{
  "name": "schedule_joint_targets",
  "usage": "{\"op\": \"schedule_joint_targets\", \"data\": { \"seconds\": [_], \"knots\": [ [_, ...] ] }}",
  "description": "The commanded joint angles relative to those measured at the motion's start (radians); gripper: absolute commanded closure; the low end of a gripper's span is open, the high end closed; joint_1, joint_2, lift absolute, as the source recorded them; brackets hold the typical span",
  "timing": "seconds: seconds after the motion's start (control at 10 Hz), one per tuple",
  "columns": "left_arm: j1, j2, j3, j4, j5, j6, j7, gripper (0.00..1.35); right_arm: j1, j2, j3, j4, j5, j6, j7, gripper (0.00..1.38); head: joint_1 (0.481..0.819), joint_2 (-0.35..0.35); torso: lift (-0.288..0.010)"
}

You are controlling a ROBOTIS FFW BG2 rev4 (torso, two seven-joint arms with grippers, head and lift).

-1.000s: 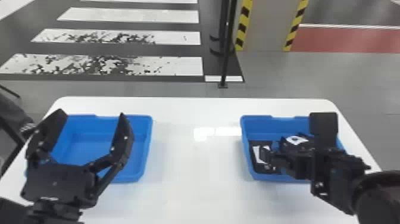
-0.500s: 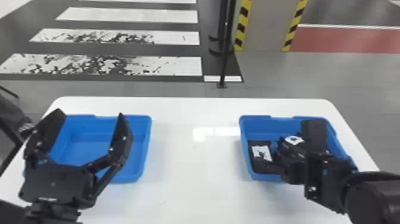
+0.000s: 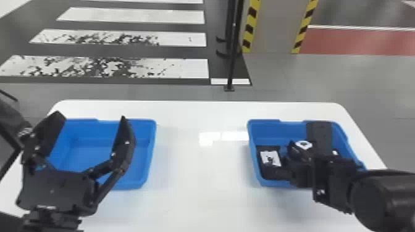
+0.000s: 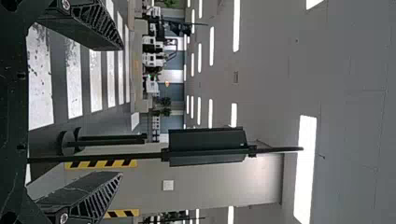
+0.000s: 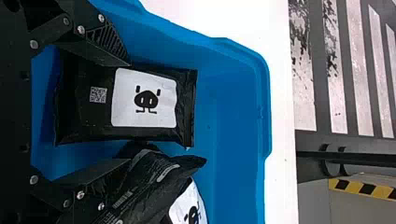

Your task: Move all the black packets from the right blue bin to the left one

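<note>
Because the black packet (image 5: 123,105) between the open fingers of our right gripper (image 5: 128,112) appears soft and light, we should clamp it gently across mid-length.

Black packet (image 5: 84,126), glossy, white label with pig-face drawing up, flat between right claw's (image 3: 293,148) parted fingers. Second black packet (image 5: 144,196), creased, tilted, partly behind one finger. Both in upright right blue bin (image 3: 271,129), below claw. Left blue bin (image 3: 146,154) upright, behind left claw (image 3: 91,116) in head view.
</note>
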Motion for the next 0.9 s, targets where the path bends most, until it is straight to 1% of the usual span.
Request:
{"op": "schedule_joint_targets", "data": {
  "seconds": [0.0, 0.2, 0.3, 0.4, 0.5, 0.6, 0.7, 0.8],
  "knots": [
    [0.000, -0.001, 0.002, 0.003, -0.001, -0.006, 0.000, 0.08, -0.031, -0.004, 0.015, 0.034, 0.000, 0.019, -0.001, 0.32, 0.695, -0.049, -0.140],
    [0.000, -0.003, 0.006, 0.003, -0.001, -0.011, -0.002, 0.08, -0.098, -0.016, 0.067, 0.098, -0.072, 0.095, -0.004, 0.53, 0.695, -0.042, -0.140],
    [0.000, -0.003, 0.008, 0.006, -0.001, -0.011, -0.004, 0.08, -0.130, -0.028, 0.105, 0.102, -0.100, 0.124, -0.003, 0.60, 0.695, -0.023, -0.140],
    [0.000, -0.003, 0.012, 0.006, -0.001, -0.016, -0.004, 0.08, -0.142, -0.034, 0.123, 0.095, -0.100, 0.129, -0.003, 0.86, 0.695, 0.000, -0.140],
    [0.002, -0.005, 0.016, 0.008, -0.001, -0.018, -0.004, 0.08, -0.134, -0.033, 0.123, 0.075, -0.106, 0.129, -0.012, 1.11, 0.695, 0.011, -0.140],
    [0.002, -0.005, 0.018, 0.011, -0.001, -0.023, -0.004, 0.08, -0.125, -0.033, 0.123, 0.075, -0.126, 0.117, -0.020, 1.11, 0.695, 0.024, -0.140],
    [0.002, -0.006, 0.018, 0.011, -0.001, -0.033, -0.004, 0.08, -0.088, -0.030, 0.111, 0.031, -0.124, 0.097, -0.035, 1.11, 0.695, 0.031, -0.140],
    [0.002, -0.008, 0.018, 0.016, -0.003, -0.043, -0.004, 0.08, -0.049, -0.021, 0.077, -0.020, -0.110, 0.060, -0.043, 1.12, 0.695, 0.036, -0.140]
  ]
}}
